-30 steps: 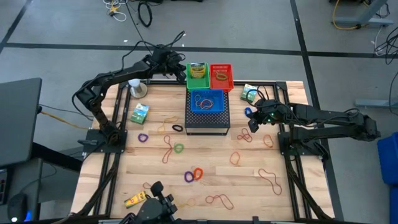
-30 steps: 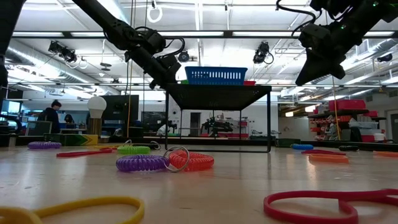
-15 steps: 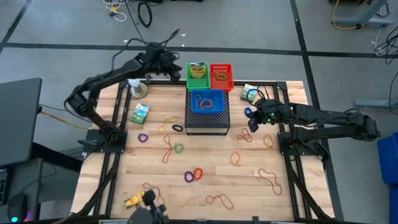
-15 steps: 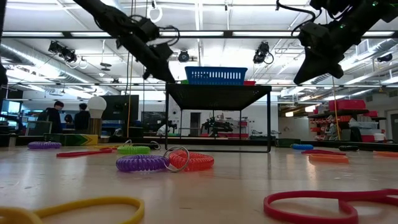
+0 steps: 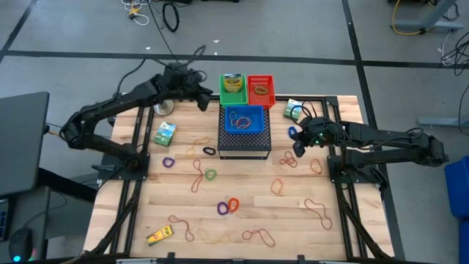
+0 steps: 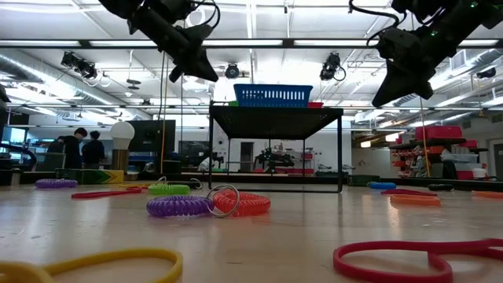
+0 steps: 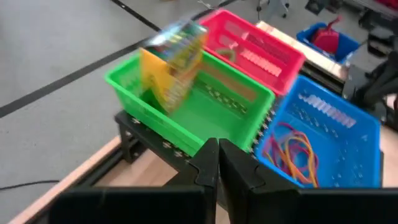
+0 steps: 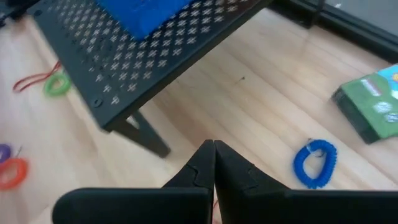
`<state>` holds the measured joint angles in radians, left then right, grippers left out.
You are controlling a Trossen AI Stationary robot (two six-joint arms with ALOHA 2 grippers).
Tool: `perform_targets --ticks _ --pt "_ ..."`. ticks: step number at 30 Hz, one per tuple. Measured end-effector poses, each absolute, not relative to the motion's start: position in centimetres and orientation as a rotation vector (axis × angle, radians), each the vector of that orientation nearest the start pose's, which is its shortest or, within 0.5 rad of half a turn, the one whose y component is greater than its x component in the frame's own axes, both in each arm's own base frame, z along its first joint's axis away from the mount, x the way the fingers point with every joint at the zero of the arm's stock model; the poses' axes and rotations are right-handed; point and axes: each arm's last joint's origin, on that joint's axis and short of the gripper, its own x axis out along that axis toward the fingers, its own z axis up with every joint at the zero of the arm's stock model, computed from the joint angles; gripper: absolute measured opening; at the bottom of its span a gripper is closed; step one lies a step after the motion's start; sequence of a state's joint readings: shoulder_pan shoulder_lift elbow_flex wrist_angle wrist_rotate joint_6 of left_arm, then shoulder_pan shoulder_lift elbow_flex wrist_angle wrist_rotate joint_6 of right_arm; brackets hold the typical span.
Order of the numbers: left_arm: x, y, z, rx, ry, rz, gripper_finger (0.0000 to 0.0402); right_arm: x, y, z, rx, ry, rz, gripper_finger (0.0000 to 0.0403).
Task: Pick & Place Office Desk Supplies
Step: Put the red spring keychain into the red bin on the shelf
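Both my arms are dark, near-black, built of slim tubular links joined by chunkier rounded joints. Thin black cables loop loosely off the left hand (image 5: 206,97) and trail along its forearm. The right hand (image 5: 299,146) carries small green lights on its wrist block. Each hand ends in two matte black, angular fingers (image 7: 206,163) with stepped, notched inner edges, mounted on a flat black crossbar.

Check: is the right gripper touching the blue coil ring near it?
Apart. The right wrist view shows the right gripper shut, raised over bare wood, with the blue coil ring lying off to one side, a clear strip of table between them.
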<state>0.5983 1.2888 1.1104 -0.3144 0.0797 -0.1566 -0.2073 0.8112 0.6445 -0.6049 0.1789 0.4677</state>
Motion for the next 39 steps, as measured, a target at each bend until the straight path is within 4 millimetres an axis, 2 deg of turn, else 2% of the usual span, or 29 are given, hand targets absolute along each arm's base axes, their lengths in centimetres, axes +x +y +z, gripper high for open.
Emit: perform_targets --ticks 6,13,17,25,29,34,39 --pt "24.6 10.5 31.3 -0.270 0.462 0.520 0.0006 14.8 -3.4 23.6 0.425 0.799 -0.470 0.0007" --pt "24.0 4.5 27.4 -0.327 0.285 0.506 0.0005 14.2 -2.7 19.6 0.490 0.922 -0.358 0.0007" --pt "23.2 2.3 25.7 -0.308 0.223 0.456 0.0006 14.6 -2.3 20.1 0.496 0.882 -0.329 0.0007" --pt "21.3 1.2 24.2 -0.242 0.180 0.379 0.0006 14.5 -0.8 21.2 0.577 0.890 -0.476 0.0007" --pt "19.7 1.3 22.8 -0.248 0.125 0.331 0.0006 15.7 0.0 22.3 0.657 0.860 -0.573 0.0007" --pt "17.8 1.2 21.3 -0.279 0.029 0.303 0.0006 17.9 0.9 21.1 0.693 0.938 -0.612 0.0007" --pt "17.1 1.2 20.3 -0.312 0.026 0.304 0.0011 20.2 3.3 21.0 0.665 0.988 -0.541 0.0007"
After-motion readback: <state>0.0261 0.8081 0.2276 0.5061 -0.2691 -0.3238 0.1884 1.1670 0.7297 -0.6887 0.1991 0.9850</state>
